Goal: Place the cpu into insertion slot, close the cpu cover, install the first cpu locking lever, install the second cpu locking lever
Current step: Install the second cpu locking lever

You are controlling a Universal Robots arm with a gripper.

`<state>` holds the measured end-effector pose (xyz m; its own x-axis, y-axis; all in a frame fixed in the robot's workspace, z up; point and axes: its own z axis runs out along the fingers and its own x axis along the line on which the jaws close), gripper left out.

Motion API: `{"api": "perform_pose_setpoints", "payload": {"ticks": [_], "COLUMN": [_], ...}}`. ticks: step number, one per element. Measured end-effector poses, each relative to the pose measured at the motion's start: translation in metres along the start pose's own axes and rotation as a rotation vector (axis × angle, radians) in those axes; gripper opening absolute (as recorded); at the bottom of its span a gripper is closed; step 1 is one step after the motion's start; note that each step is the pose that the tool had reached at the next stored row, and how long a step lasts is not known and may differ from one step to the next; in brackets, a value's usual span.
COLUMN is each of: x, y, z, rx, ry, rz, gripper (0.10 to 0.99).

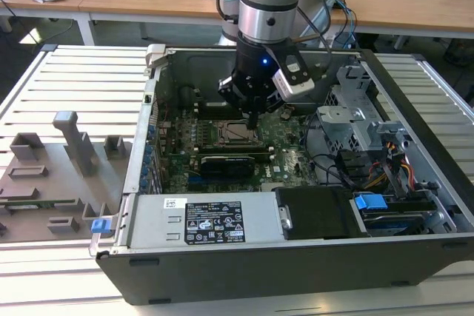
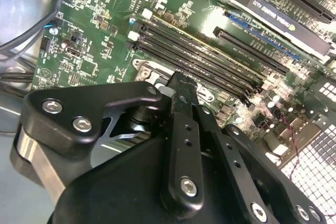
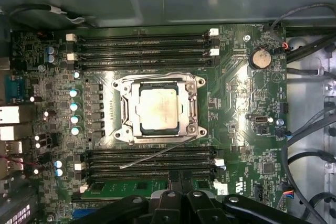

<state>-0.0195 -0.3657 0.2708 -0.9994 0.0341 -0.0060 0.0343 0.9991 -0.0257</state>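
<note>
Open computer case [image 1: 415, 109] on a slatted metal table [image 1: 81, 79], seen from the exterior view.

Gripper [image 1: 252, 119]: hangs from the arm inside the case, just above the green board [image 1: 285, 146], over the far edge of the socket area. In both wrist views its two black fingers [image 3: 178, 182] stand pressed together at the tips with nothing between them.

Chip [image 3: 158, 109]: pale silver square, lying flat in the socket [image 3: 157, 132] at the middle of the board in the first wrist view. It is also visible in the exterior view [image 1: 238, 133].

Cover frame [image 3: 157, 83]: silver metal, lying down flat around the chip, its central opening showing the chip's top.

Lever [image 3: 157, 156]: thin wire rod, lying slanted across the memory slots [image 3: 147, 158] between the socket and the fingers, one end raised off the board.

Surroundings on the board: a second bank of long black memory slots [image 3: 142, 51] on the other side of the socket, a row of small round capacitors [image 3: 74, 109], a coin battery [image 3: 261, 57].

Elsewhere in the case: a black card [image 1: 235, 162] just beside the socket, a grey power box [image 1: 207, 220] along the near wall, a metal drive cage [image 1: 355, 120] with bundled cables [image 1: 392, 164] towards the exterior view's right.

On the table at the exterior view's left: a grey fixture plate [image 1: 52, 175] with upright blocks.
</note>
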Motion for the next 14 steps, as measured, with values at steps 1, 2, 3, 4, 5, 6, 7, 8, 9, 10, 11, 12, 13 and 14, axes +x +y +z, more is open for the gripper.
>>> {"api": "perform_pose_setpoints", "payload": {"ticks": [1, 2, 3, 4, 5, 6, 7, 8, 9, 10, 11, 12, 13, 14], "x": [0.0, 0.0, 0.0, 0.0, 0.0, 0.0, 0.0, 0.0, -0.0001, 0.0, 0.0, 0.0, 0.0, -0.0001], "y": [-0.0003, -0.0005, -0.0008, -0.0008, -0.0008, -0.0008, -0.0007, -0.0007, -0.0009, -0.0011, -0.0014, -0.0018, -0.0028, -0.0038], "z": [0.001, 0.0019, 0.0037, 0.005, 0.0076, 0.0103, 0.0118, 0.0131, 0.0141, 0.0142, 0.0143, 0.0143, 0.0144, 0.0145], "rx": [0.0, 0.0, 0.0, 0.0, -0.001, -0.002, -0.003, -0.005, -0.009, -0.02, -0.05, -0.074, -0.101, -0.119], "ry": [0.0, 0.0, 0.0, 0.0, 0.0, 0.0001, 0.0001, 0.0002, 0.0003, 0.0008, 0.0018, 0.0025, 0.0035, 0.0041], "rz": [0.0, 0.0, 0.0, 0.0, 0.0, 0.0, 0.0, 0.0, 0.0, 0.0, 0.0, 0.0, 0.001, 0.001], "gripper": [0.106, 0.106, 0.106, 0.106, 0.106, 0.106, 0.106, 0.106, 0.106, 0.106, 0.106, 0.106, 0.106, 0.106]}}
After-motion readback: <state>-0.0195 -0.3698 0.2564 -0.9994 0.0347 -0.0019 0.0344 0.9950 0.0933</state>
